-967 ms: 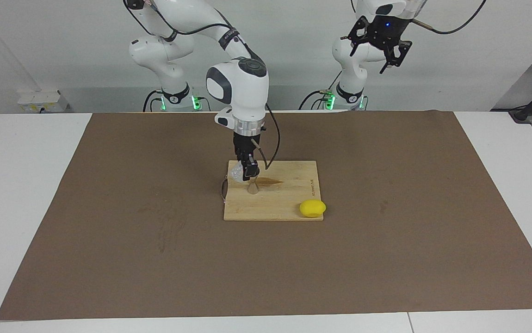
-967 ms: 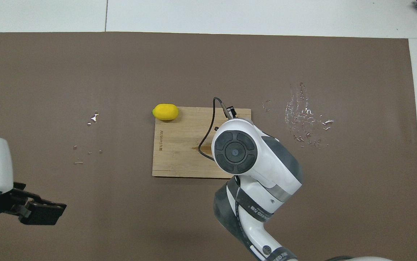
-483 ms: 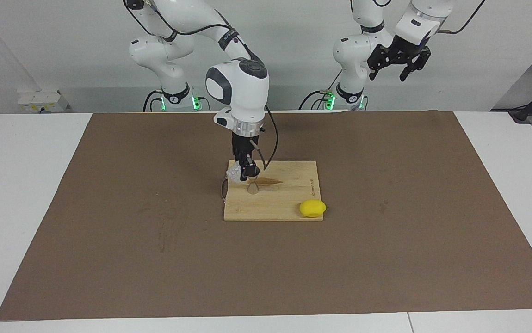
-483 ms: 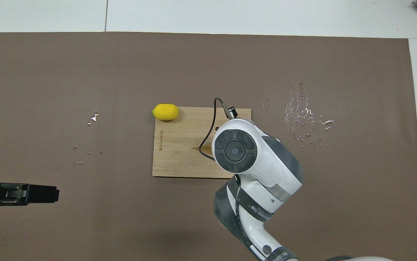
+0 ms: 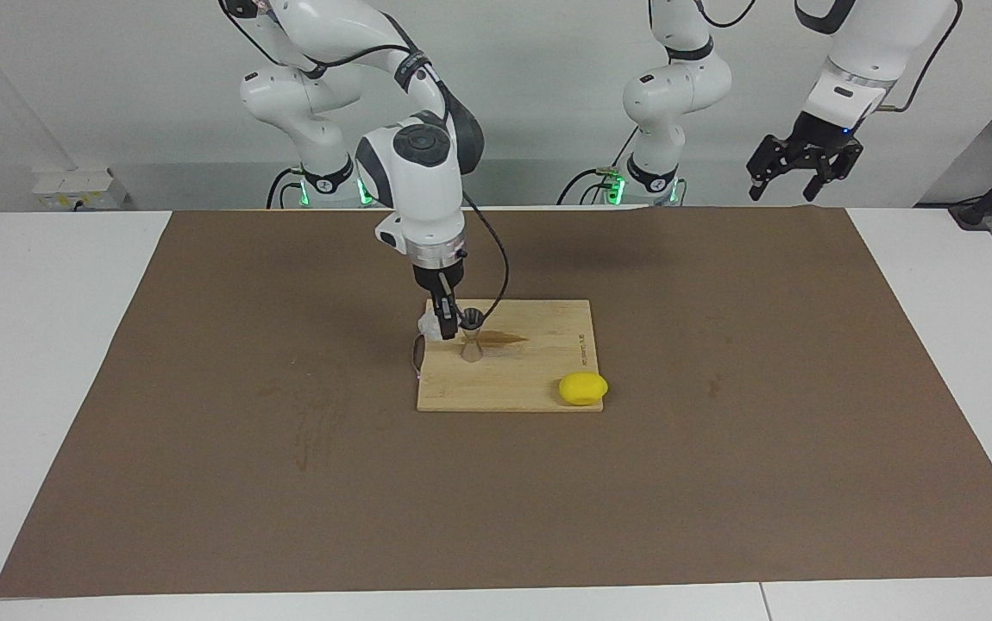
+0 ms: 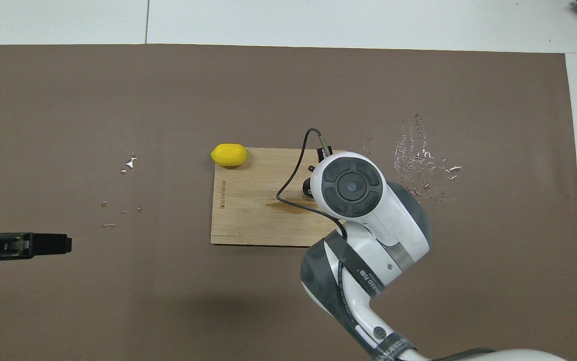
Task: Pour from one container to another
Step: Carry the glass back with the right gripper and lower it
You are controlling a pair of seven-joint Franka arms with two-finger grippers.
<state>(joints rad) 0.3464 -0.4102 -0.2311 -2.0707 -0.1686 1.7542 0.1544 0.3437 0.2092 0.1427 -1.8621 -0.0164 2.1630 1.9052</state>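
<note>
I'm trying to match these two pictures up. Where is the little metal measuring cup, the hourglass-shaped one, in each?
Facing view: the metal jigger stands on the wooden board, in from the edges towards the handle end, just beside the right gripper.
Overhead view: only its dark rim peeks out beside the right arm's white wrist, which hides the rest.
Shared landmark: the yellow lemon, at a corner of the board.

A bright yellow lemon (image 5: 583,388) is sitting against a pale, streaky-grained bamboo board (image 5: 539,362) showing one darker brown stain. A plain brown mat (image 5: 203,388) is covering the white table (image 5: 30,345), with both arms showing white and black.
</note>
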